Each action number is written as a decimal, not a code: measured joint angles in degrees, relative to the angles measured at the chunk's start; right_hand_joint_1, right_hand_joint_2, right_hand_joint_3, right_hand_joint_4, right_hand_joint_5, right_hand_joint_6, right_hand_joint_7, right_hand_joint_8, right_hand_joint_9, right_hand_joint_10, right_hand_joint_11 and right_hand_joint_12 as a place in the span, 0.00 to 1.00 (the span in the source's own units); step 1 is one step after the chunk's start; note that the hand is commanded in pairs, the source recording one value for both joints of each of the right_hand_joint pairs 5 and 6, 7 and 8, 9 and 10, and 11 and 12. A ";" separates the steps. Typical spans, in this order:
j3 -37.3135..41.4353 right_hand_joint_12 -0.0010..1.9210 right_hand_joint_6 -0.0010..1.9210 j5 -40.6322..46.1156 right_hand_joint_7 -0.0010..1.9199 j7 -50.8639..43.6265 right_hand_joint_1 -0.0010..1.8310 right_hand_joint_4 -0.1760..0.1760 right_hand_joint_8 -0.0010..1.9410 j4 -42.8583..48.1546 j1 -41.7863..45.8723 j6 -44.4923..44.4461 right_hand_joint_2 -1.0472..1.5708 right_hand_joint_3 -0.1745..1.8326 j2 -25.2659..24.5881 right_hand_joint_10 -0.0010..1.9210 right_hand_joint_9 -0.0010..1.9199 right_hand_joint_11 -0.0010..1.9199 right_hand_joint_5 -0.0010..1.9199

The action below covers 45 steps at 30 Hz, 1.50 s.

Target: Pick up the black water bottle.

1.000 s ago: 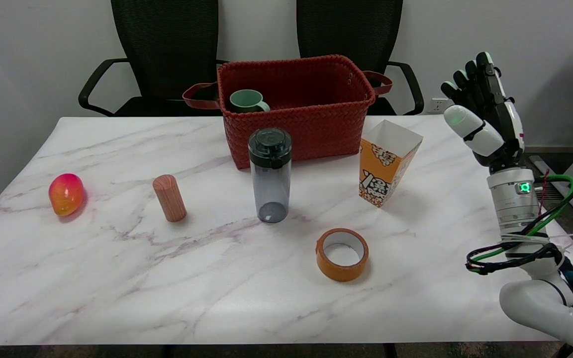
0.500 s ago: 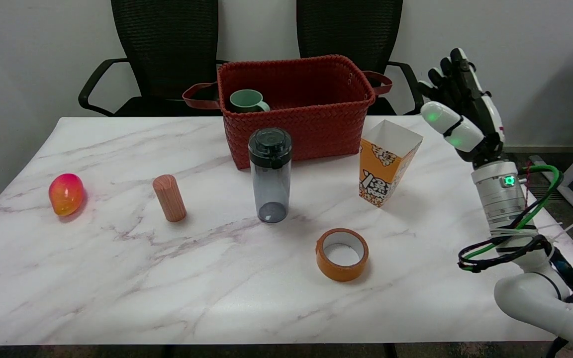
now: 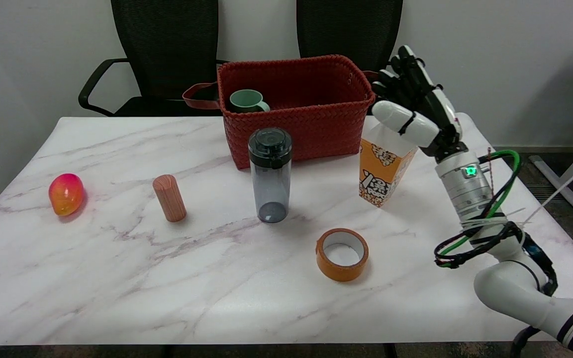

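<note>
The black water bottle (image 3: pixel 270 174) stands upright near the middle of the marble table (image 3: pixel 117 278), a smoky see-through body under a black lid. My right hand (image 3: pixel 416 112) hovers in the air well to the bottle's right, above the popcorn box (image 3: pixel 385 166), and covers the box's top rim. Its fingers are open but close together and point up and to the left. Nothing is in the hand.
A red woven basket (image 3: pixel 311 124) with a green mug (image 3: pixel 246 101) in it stands just behind the bottle. An orange tape roll (image 3: pixel 342 254) lies in front and to the right. A wooden cylinder (image 3: pixel 169 197) and a red-orange fruit (image 3: pixel 66 193) sit to the left.
My right hand has swung left from beyond the table's right edge to a spot above the popcorn box, tilting leftward. The bottle and the other things have not moved.
</note>
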<state>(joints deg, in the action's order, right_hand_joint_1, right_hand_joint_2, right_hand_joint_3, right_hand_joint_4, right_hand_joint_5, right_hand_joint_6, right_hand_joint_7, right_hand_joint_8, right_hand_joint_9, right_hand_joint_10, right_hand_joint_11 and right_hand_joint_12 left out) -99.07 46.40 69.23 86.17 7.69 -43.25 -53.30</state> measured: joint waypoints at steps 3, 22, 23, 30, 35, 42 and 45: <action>-0.82 0.17 0.00 -0.47 0.03 -1.45 0.47 0.50 0.03 1.16 -1.11 1.92 0.65 0.00 -0.91 0.09 0.09 0.17 0.00; -5.88 0.16 0.00 -1.78 0.00 -9.91 0.45 0.50 0.00 7.20 -8.36 16.75 0.65 0.00 -3.37 0.10 0.10 0.16 0.00; -6.14 0.17 0.00 -1.79 0.00 -10.17 0.45 0.50 0.00 7.35 -8.65 17.29 0.65 0.00 -3.46 0.10 0.10 0.17 0.00; -7.83 0.19 0.00 -1.97 0.00 -11.58 0.46 0.50 0.00 7.63 -10.23 20.91 0.65 0.00 -4.31 0.10 0.10 0.19 0.00; -8.83 0.19 0.00 -2.03 0.00 -12.17 0.46 0.50 0.00 7.06 -11.07 22.55 0.65 0.00 -5.17 0.11 0.11 0.19 0.00; -10.12 0.19 0.00 -2.29 0.01 -12.84 0.47 0.50 0.01 5.74 -12.04 24.03 0.64 0.00 -6.18 0.11 0.11 0.19 0.00; -10.69 0.14 0.00 -2.41 0.01 -13.48 0.47 0.50 0.01 5.15 -12.56 24.61 0.63 0.00 -6.49 0.10 0.11 0.14 0.00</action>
<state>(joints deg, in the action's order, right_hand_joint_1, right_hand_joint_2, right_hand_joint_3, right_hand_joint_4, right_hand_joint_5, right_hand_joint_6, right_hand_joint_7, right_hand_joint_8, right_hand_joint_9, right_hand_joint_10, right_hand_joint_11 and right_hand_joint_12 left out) -109.76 43.99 55.75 91.32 -4.86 -18.65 -59.79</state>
